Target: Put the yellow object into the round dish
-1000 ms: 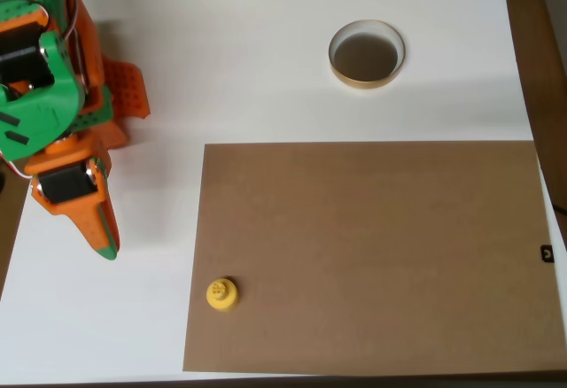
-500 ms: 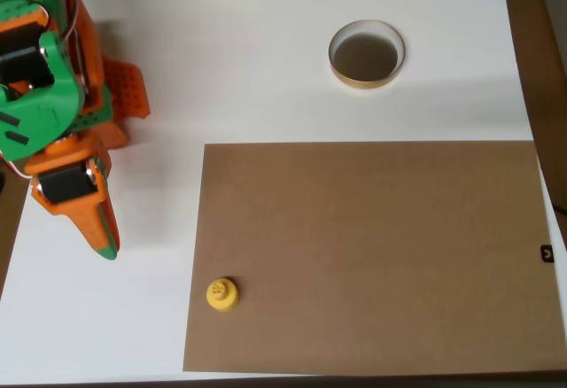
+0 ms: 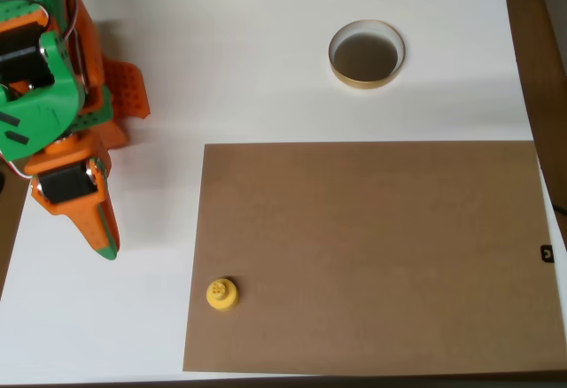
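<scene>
Yellow object [image 3: 221, 294] first, since it lies nearest in the overhead view: a small knobbed piece sitting knob-up at the near left corner of a brown cardboard sheet [image 3: 372, 255], just inside the sheet's left edge. It stands on its wider base, which I judge leaves the narrow knob free on top as the natural place to pinch.

Left of the sheet and a little farther off, my gripper [image 3: 102, 233] hangs over the bare white counter [image 3: 248, 69], its orange and green fingers pointing toward the near edge. The fingertips look drawn together into a single narrow point with nothing between them, so I hold nothing. It is near the yellow object but apart from it, off to the object's far left. I judge the task not yet begun: I would need to spread the fingers and swing right and nearer before any grasp.

Farthest away, beyond the sheet's far edge and right of centre, the round dish [image 3: 367, 78] rests on the counter, empty, its tan rim ringing a dark bottom. It sits well apart from the object, so the carry must cross the left part of the sheet diagonally.
</scene>
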